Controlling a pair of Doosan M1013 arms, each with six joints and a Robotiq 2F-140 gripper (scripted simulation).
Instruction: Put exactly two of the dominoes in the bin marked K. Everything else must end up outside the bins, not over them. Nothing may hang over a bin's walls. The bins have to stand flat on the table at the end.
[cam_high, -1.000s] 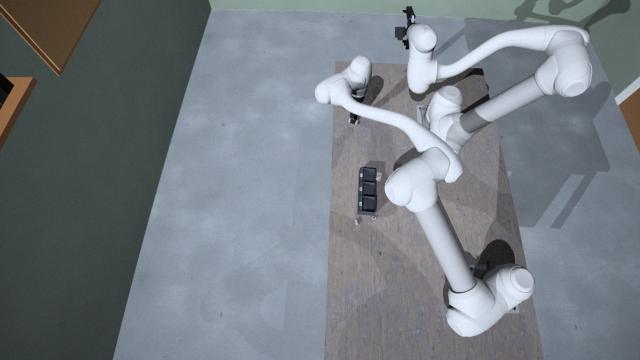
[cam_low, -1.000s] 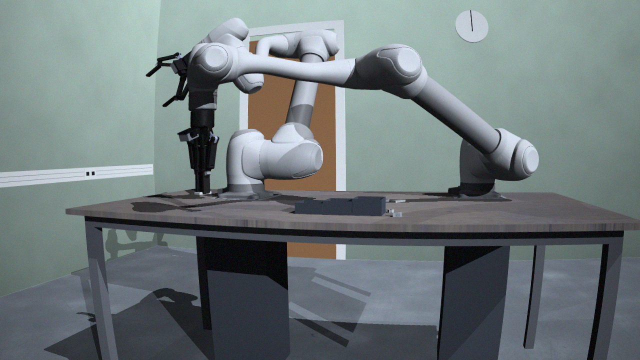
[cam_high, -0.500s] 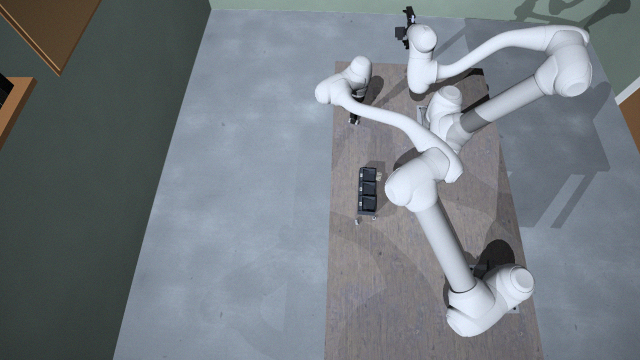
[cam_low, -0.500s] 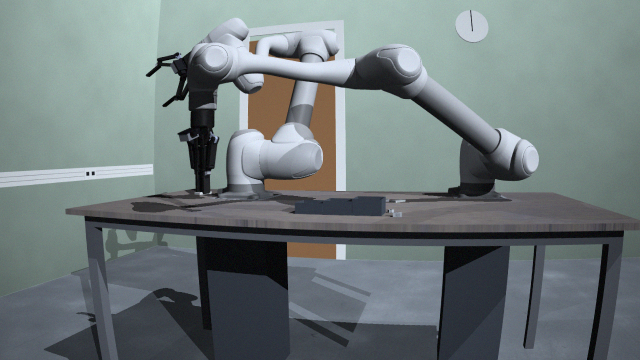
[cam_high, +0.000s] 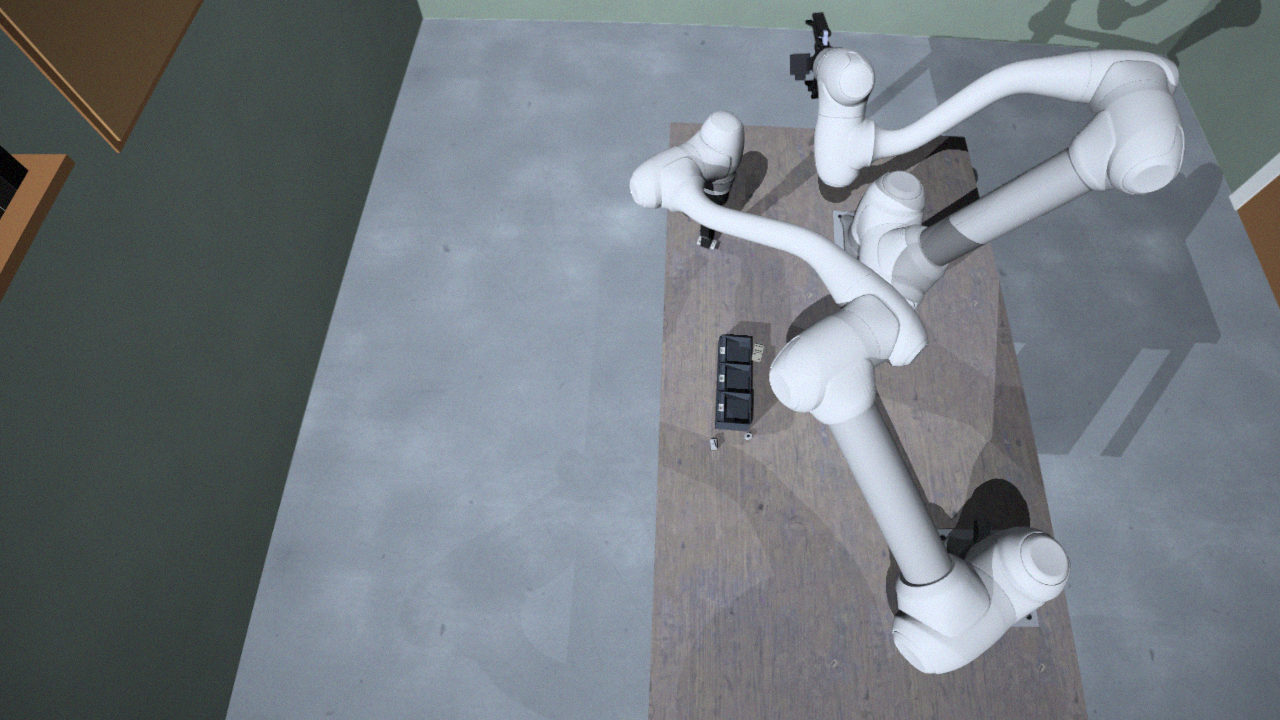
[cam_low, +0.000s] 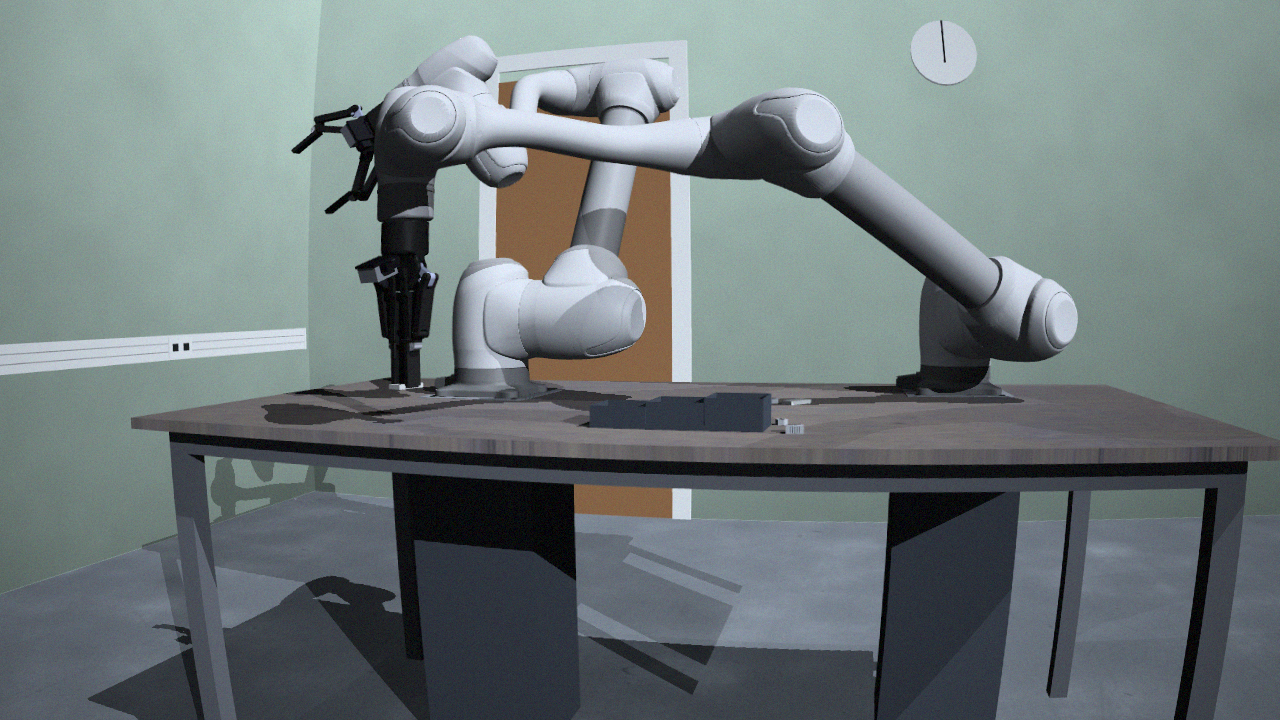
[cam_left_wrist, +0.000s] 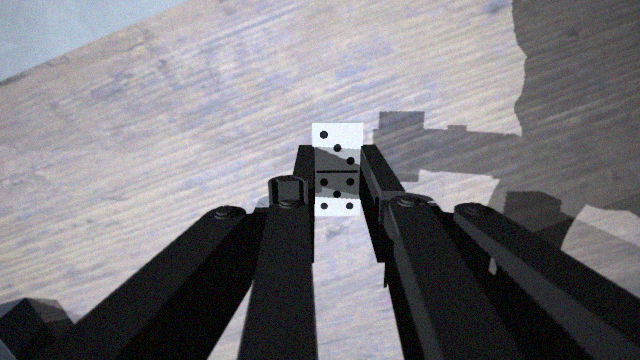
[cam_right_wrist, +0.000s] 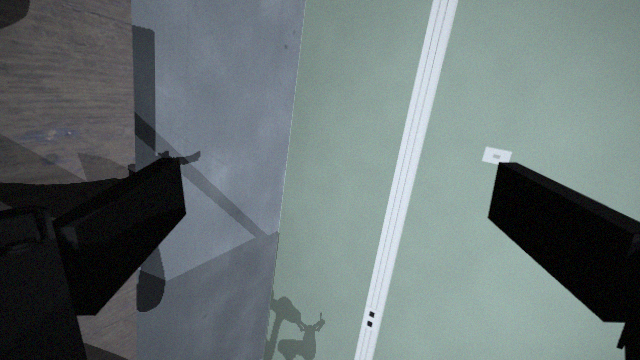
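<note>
While the hand (cam_high: 708, 240) (cam_low: 406, 383) (cam_left_wrist: 337, 172) points down, the gripped domino (cam_left_wrist: 337, 207) lies lengthwise between fingers.

Three dots and five dots can be read on a white domino (cam_high: 699, 240) (cam_low: 398, 386) (cam_left_wrist: 337, 170), three on one half and five on the other, near a corner of the table (cam_high: 760, 582) (cam_low: 716, 445) (cam_left_wrist: 150, 125) (cam_right_wrist: 65, 75). The row of dark bins (cam_high: 733, 426) (cam_low: 738, 413), by the table's long edge, has little white labels (cam_high: 721, 377), but their marks are too small to read. The dots on another domino (cam_high: 758, 352), just beside the bins on the side away from that edge, are too tiny to count.
</note>
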